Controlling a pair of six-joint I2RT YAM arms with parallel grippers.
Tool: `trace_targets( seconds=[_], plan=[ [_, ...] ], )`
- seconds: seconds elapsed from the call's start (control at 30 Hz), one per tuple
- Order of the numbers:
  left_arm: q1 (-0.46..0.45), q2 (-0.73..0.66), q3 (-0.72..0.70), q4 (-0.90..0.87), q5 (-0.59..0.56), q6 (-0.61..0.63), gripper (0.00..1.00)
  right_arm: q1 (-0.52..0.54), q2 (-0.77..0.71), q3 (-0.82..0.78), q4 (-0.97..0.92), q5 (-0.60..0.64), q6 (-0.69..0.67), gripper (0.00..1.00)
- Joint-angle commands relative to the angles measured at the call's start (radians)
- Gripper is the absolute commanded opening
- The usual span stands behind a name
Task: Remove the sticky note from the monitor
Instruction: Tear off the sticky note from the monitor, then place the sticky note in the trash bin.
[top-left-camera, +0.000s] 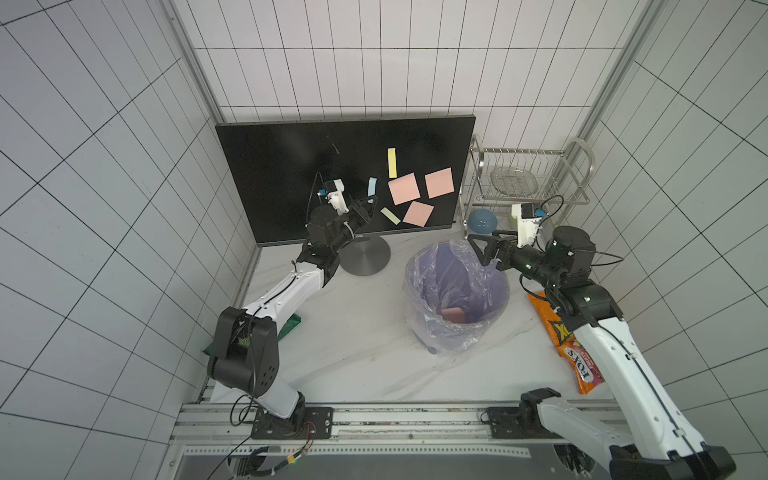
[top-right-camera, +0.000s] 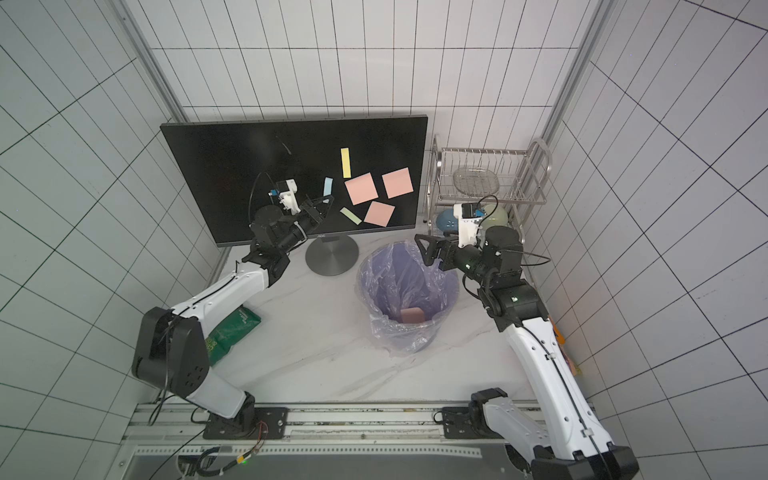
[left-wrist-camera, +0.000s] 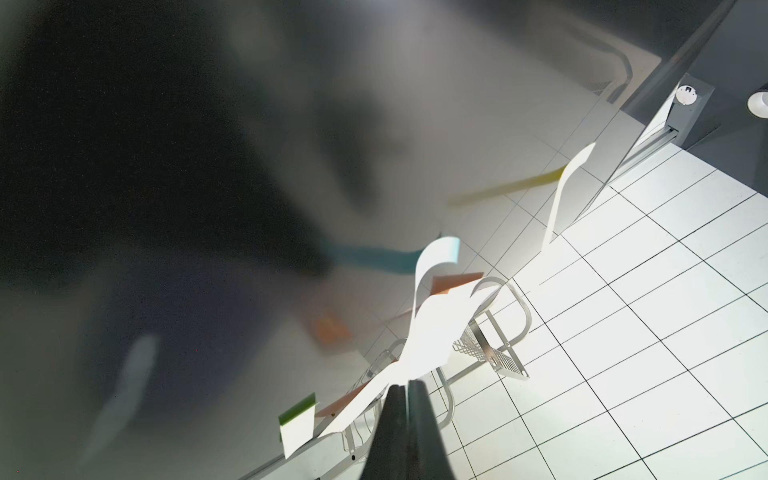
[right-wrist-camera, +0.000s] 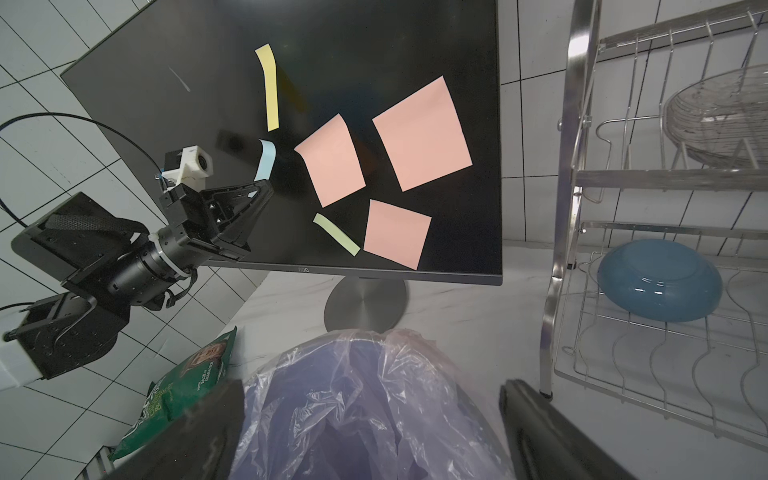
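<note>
The monitor (top-left-camera: 291, 174) stands along the back edge of the surface (top-left-camera: 353, 332), nearer its back left corner, on a round grey base (top-left-camera: 365, 257). The left pincer (top-left-camera: 372, 202) reaches up to the screen and is clenched on the lower end of the blue sticky note (top-left-camera: 371, 186), a narrow strip whose upper end lies against the glass while the rest curls away from it. In the left wrist view its fingers (left-wrist-camera: 399, 415) are pressed together with paper at their tips. On the screen to the right of that strip are a yellow strip (top-left-camera: 392, 163), three pink square notes (top-left-camera: 404, 189) (top-left-camera: 439, 182) (top-left-camera: 418, 213) and a green strip (top-left-camera: 390, 215). The right pincer (top-left-camera: 478, 250) is released, jaws wide apart, hovering over the back rim of the lined bin (top-left-camera: 496, 299), which stands in front of the monitor and has a pink note (top-left-camera: 453, 314) lying inside. A wire dish rack (top-left-camera: 532, 174) fills the back right corner, with a blue bowl (top-left-camera: 481, 221) on its lower shelf. A green bag (top-right-camera: 232, 328) lies at the left edge and an orange bag (top-left-camera: 548, 320) at the right edge.
</note>
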Motion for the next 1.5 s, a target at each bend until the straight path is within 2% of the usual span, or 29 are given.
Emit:
trace_targets(
  seconds=[0.0,0.17,0.27,0.5,0.7,0.83,0.97,1.03,1.1,1.13,1.2,1.27,1.33,1.47],
  plan=[
    [-0.022,-0.060,0.007,-0.048,-0.023,0.075,0.00,0.001,0.006,-0.003,0.033,-0.017,0.007,0.99],
    [-0.052,-0.103,0.003,-0.117,-0.047,0.147,0.00,0.003,0.006,-0.002,0.034,-0.016,0.005,0.99],
    [-0.100,-0.146,-0.001,-0.207,-0.089,0.235,0.00,0.002,0.003,-0.001,0.029,0.001,-0.005,0.99],
    [-0.350,-0.246,0.038,-0.498,-0.251,0.565,0.00,-0.006,-0.004,0.042,-0.052,0.089,-0.076,0.99],
    [-0.567,-0.268,0.013,-0.553,-0.371,0.753,0.00,-0.051,-0.023,0.070,-0.105,0.134,-0.113,0.99],
    [-0.673,-0.201,0.068,-0.643,-0.427,0.821,0.00,-0.084,-0.040,0.084,-0.125,0.138,-0.121,0.99],
    [-0.714,-0.126,0.141,-0.715,-0.466,0.853,0.00,-0.099,-0.056,0.087,-0.141,0.145,-0.127,0.99],
    [-0.715,-0.103,0.166,-0.732,-0.447,0.849,0.07,-0.101,-0.063,0.087,-0.144,0.141,-0.126,0.99],
    [-0.715,-0.096,0.176,-0.732,-0.434,0.836,0.18,-0.102,-0.065,0.085,-0.148,0.136,-0.127,0.99],
    [-0.715,-0.095,0.178,-0.729,-0.424,0.833,0.25,-0.103,-0.066,0.083,-0.150,0.134,-0.127,0.99],
    [-0.715,-0.096,0.187,-0.735,-0.400,0.830,0.46,-0.103,-0.068,0.079,-0.147,0.129,-0.125,0.99],
    [-0.712,-0.100,0.194,-0.739,-0.379,0.824,0.59,-0.103,-0.066,0.076,-0.145,0.115,-0.121,0.99],
    [-0.708,-0.105,0.200,-0.740,-0.348,0.815,0.65,-0.103,-0.063,0.071,-0.138,0.100,-0.116,0.99],
    [-0.659,-0.121,0.220,-0.750,-0.268,0.753,0.67,-0.102,-0.060,0.055,-0.103,0.058,-0.090,0.99]
  ],
)
